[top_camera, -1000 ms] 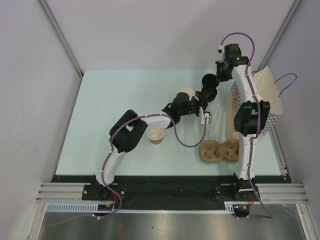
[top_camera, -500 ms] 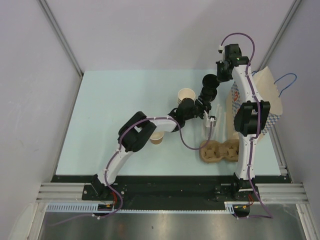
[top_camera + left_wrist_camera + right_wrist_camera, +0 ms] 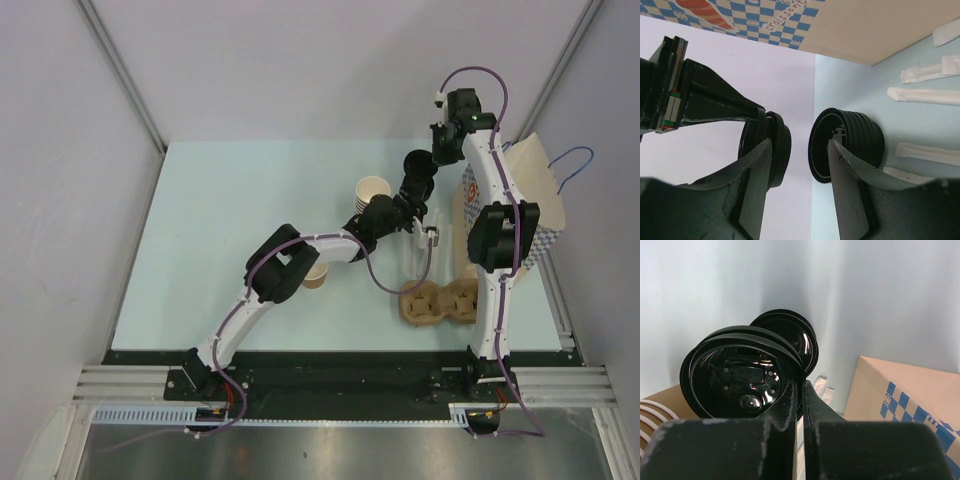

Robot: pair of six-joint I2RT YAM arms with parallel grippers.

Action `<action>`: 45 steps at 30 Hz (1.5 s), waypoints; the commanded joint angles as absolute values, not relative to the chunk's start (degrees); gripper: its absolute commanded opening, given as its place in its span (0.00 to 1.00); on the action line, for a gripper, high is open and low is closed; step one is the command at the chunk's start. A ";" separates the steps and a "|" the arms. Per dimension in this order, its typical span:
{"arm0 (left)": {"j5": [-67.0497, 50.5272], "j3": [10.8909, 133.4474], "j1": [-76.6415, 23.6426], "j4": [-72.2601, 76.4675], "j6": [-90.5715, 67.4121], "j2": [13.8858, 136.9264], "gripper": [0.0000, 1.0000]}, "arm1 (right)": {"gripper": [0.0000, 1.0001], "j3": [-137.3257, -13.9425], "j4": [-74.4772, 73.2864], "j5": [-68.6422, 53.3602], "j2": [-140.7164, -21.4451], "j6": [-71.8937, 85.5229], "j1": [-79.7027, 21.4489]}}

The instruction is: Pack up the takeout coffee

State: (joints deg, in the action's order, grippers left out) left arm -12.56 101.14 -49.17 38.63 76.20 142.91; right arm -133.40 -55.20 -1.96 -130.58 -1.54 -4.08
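From above, packing has hardly begun. No lidded takeout coffee shows anywhere; a lone tan cup point(image 3: 316, 276) stands lidless by my left elbow, and the cardboard carrier point(image 3: 440, 303) sits unfilled on the pale blue bench point(image 3: 220, 220), with plain grey walls around.

Left wrist: my left gripper point(image 3: 800, 150) hangs half open beside a stack of lids point(image 3: 847, 145), nothing between its jaws.

Right wrist: my right gripper point(image 3: 801, 390) is clamped on a black lid point(image 3: 740, 370) at its rim.

You have a stack of lidless cups point(image 3: 373, 189), a lone cup point(image 3: 318, 278), a cardboard carrier point(image 3: 441, 303), a checkered paper bag point(image 3: 543, 182), wrapped straws point(image 3: 925, 95), black lids point(image 3: 856, 136).
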 commanded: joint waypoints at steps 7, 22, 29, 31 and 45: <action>-10.28 108.45 -49.13 36.83 76.82 146.25 0.55 | 0.00 -133.51 -55.28 -1.58 -128.15 -1.93 -4.48; -9.49 114.08 -48.25 33.31 75.41 149.68 0.55 | 0.00 -133.59 -55.28 -1.49 -128.94 -1.93 -4.39; -11.07 108.93 -48.51 36.11 74.71 145.57 0.56 | 0.00 -134.91 -55.20 -2.90 -129.11 -1.93 -4.13; -12.39 105.75 -49.13 37.43 74.27 143.10 0.57 | 0.00 -136.22 -55.11 -4.48 -129.11 -1.93 -4.13; -14.32 88.51 -51.94 44.38 74.53 124.46 0.60 | 0.00 -137.11 -52.47 -10.46 -120.86 -2.46 -5.80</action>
State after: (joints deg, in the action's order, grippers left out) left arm -12.43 90.87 -51.22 39.53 75.44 133.38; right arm -134.17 -54.94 -7.97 -128.66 -1.69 -4.73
